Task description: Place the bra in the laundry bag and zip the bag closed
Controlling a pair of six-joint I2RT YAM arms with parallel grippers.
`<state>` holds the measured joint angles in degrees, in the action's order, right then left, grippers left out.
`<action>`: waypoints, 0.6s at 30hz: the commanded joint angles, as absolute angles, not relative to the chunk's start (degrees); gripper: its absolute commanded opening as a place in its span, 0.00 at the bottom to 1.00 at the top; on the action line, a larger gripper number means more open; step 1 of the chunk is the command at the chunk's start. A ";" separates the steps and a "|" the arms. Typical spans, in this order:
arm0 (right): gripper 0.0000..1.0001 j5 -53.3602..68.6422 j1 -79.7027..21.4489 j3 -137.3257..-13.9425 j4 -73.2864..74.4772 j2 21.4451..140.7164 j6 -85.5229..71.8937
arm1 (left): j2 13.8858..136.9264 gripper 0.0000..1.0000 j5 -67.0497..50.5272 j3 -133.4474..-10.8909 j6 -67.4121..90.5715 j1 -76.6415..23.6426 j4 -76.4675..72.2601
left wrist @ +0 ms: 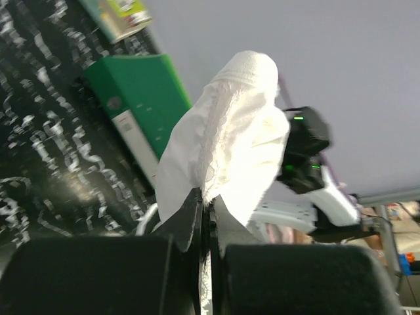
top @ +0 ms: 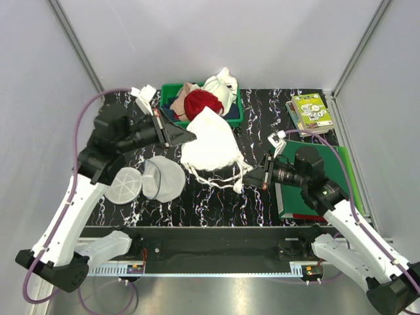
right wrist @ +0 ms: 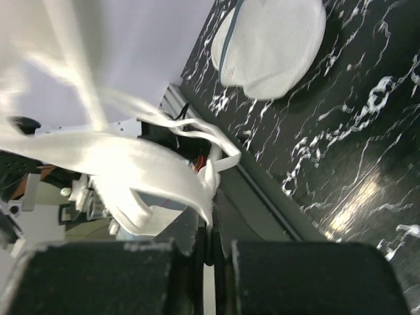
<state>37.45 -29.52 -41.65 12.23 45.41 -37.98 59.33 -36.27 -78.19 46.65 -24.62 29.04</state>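
The white bra [top: 210, 143] hangs in the air between both grippers, above the middle of the table. My left gripper [top: 191, 135] is shut on its upper left edge; in the left wrist view the cup [left wrist: 226, 141] rises from the closed jaws [left wrist: 209, 205]. My right gripper [top: 254, 176] is shut on the bra's band and straps [right wrist: 157, 170] at its lower right. The laundry bag [top: 146, 180] lies open on the table at the left, its two round mesh halves side by side. It also shows in the right wrist view [right wrist: 272, 46].
A green bin [top: 231, 113] with a red garment [top: 202, 103] and pale cloths stands at the back. A green folder [top: 341, 172] and a small book [top: 311, 111] lie at the right. White walls enclose the table.
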 commanded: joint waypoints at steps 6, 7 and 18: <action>0.00 41.40 -29.71 -42.80 28.19 45.87 -44.56 | 63.10 0.00 -26.82 -53.38 38.68 -27.68 12.66; 0.00 40.96 -29.71 -43.32 30.04 46.92 -44.47 | 63.80 0.00 -26.55 -52.22 38.32 -28.03 11.79; 0.00 37.62 -29.71 -51.32 38.06 61.42 -45.18 | 72.15 0.00 -23.91 -42.98 39.02 -34.97 -1.13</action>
<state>38.70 -29.52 -45.65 36.64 57.54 -44.64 69.21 -26.04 -45.65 39.03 -32.27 9.61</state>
